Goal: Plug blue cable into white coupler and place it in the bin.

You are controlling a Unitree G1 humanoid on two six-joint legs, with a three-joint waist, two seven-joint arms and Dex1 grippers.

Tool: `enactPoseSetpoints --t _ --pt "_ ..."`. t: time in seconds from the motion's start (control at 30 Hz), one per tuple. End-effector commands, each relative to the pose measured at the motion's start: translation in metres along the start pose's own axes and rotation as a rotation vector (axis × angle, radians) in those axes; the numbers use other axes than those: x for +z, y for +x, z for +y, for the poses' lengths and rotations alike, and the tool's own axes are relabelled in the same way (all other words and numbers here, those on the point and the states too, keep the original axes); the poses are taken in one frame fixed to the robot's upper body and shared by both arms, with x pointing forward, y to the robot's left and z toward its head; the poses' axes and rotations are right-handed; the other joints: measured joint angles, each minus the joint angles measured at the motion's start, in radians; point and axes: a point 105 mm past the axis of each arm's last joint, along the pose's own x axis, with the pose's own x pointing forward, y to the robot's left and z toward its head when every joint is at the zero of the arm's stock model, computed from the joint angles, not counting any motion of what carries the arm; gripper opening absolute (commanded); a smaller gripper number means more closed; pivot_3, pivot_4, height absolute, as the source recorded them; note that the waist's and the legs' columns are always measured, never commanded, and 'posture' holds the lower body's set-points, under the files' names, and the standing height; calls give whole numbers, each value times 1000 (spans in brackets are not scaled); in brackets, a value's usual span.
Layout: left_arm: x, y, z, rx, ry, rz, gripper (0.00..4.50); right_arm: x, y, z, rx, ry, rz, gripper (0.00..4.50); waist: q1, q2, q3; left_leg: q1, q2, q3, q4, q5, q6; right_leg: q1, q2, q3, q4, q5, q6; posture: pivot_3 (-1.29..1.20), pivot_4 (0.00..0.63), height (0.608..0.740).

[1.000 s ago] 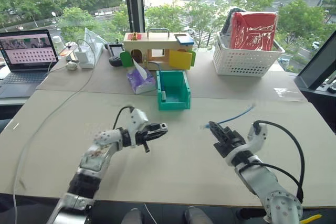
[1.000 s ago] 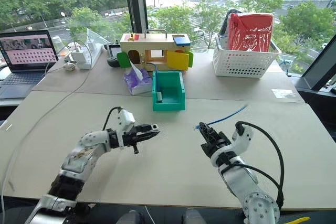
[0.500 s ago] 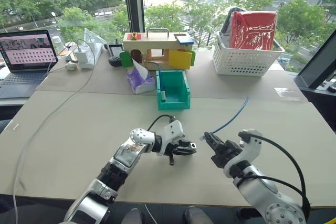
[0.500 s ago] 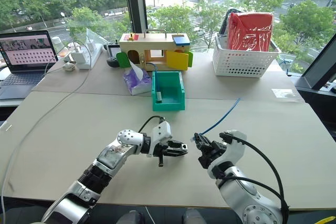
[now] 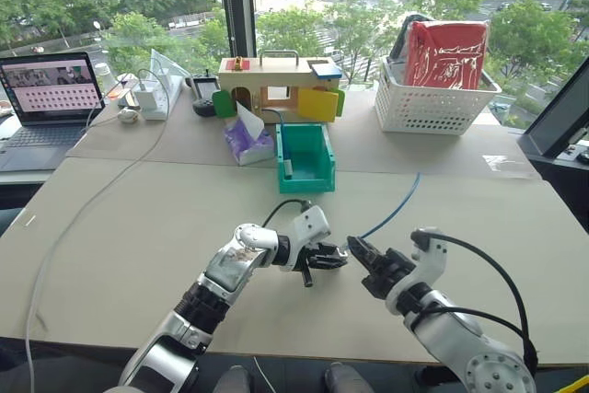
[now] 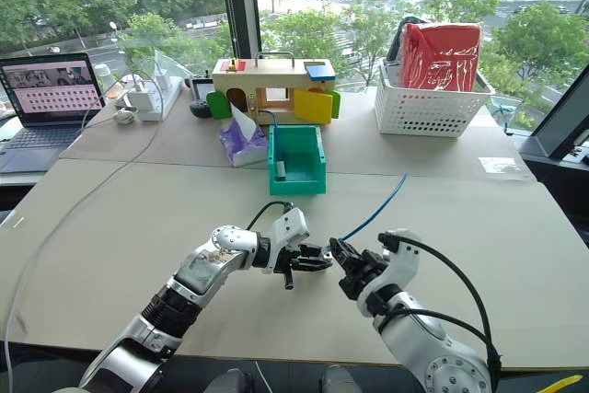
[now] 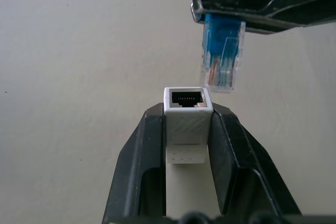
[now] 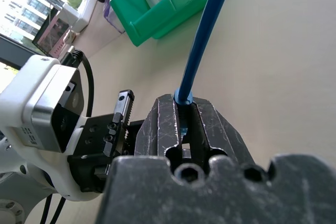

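The white coupler (image 7: 187, 124) sits clamped between my left gripper's fingers (image 7: 231, 150), its dark socket facing outward. My left gripper (image 5: 329, 259) hovers low over the table's middle and points right. My right gripper (image 5: 357, 249) faces it almost tip to tip and is shut on the blue cable (image 5: 398, 208) just behind its clear plug (image 7: 222, 59). The plug hangs a little beyond the socket and off to one side, not inserted. The rest of the cable trails back over the table (image 8: 202, 40). The teal bin (image 5: 306, 159) stands farther back, with a small white item inside.
A purple tissue pack (image 5: 248, 143) lies left of the bin, a wooden toy box (image 5: 276, 87) behind it. A white basket with a red bag (image 5: 437, 80) stands back right. A laptop (image 5: 46, 98), chargers and a long white cord (image 5: 101, 190) occupy the left side.
My left arm has swung right across the table with the coupler. My right gripper has shifted a little left with the cable. Their tips now nearly meet.
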Motion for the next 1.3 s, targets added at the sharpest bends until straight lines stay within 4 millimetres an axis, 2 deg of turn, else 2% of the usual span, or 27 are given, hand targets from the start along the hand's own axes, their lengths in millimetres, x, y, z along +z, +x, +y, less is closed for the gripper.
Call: enactPoseSetpoints --t 0.03,0.33,0.83,1.3 --pt "1 -4 -2 -10 24 12 629 6 1 3 12 -16 -7 0 -1 0 0 0 0 0 0 0 0 0 0 0 0 0 0 0 150 735" --pt "7 -10 -5 -12 30 15 629 6 7 1 12 0 -9 0 1 0 0 0 0 0 0 0 0 0 0 0 0 0 0 0 150 735" --pt "11 -9 -9 -18 30 9 629 -6 8 0 29 47 68 0 0 0 0 0 0 0 0 0 0 0 0 0 0 0 0 0 150 735" --pt "13 -10 -6 27 26 -13 629 -14 17 -19 -9 59 113 0 0 0 0 1 0 0 0 0 0 1 0 0 0 0 0 0 150 735"
